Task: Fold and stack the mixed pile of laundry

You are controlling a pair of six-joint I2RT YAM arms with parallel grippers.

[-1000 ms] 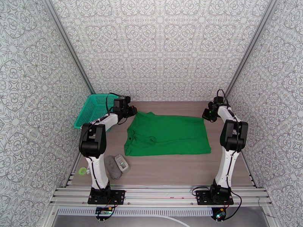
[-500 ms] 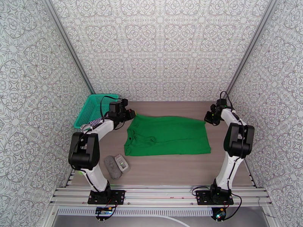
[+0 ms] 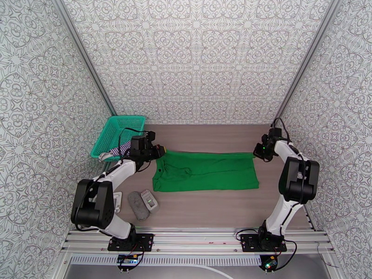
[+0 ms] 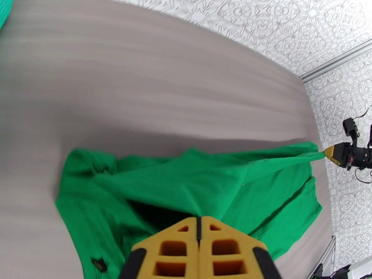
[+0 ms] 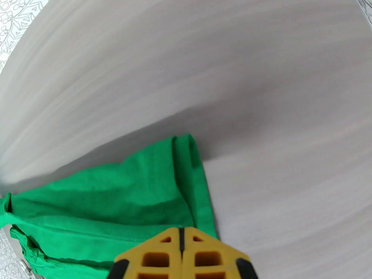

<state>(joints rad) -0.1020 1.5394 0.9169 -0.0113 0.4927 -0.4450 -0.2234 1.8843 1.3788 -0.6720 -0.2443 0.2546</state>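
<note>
The left claw (image 4: pixel 199 222), pinched closed, grips the green shirt (image 4: pixel 209 182), stretched taut toward the right claw (image 4: pixel 332 153).

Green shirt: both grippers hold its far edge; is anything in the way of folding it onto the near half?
Nothing visible. The left gripper and right gripper pinch the far corners of the green shirt; its near half lies bare. The grey objects sit off the cloth, by its near-left corner.

The shirt (image 3: pixel 207 170) is matt green cloth, soft and creased. The bench (image 3: pixel 209 208) looks like smooth, matt grey-brown wood grain. My left hand (image 4: pixel 199 220) and right hand (image 5: pixel 182 230) are matt yellow plastic with moulded cut-outs. The basket (image 3: pixel 116 129) is teal plastic mesh; the rail (image 3: pixel 200 238) is brushed metal.
</note>
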